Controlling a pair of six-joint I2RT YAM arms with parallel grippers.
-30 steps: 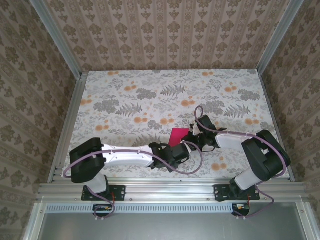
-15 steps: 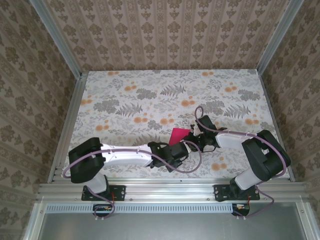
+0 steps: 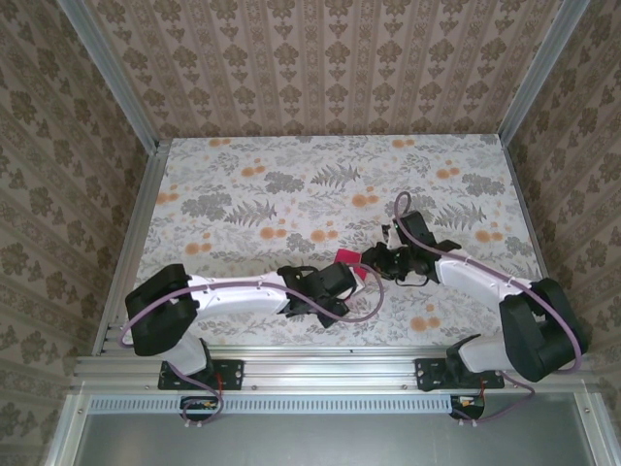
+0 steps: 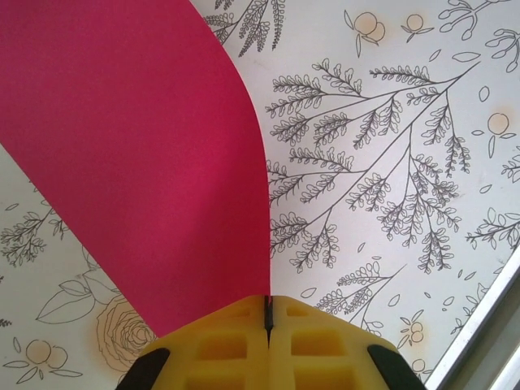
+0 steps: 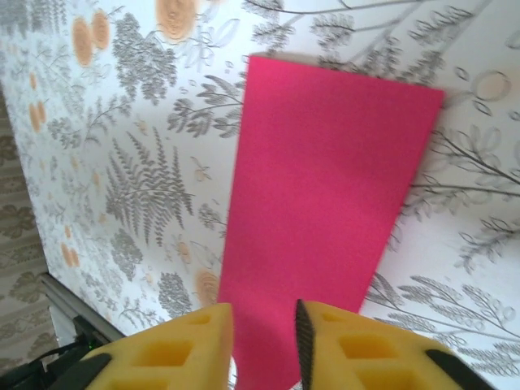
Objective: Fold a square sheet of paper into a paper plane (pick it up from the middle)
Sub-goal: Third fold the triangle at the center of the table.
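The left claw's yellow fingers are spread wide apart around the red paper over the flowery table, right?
No. The left gripper is shut: its yellow fingers press together, pinching the red paper over the flowery table. The left wrist view shows it.

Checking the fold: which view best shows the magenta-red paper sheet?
Right wrist: most of the magenta-red paper sheet, far corners included. Left wrist: a curled part pinched in the left hand; top: a small patch.
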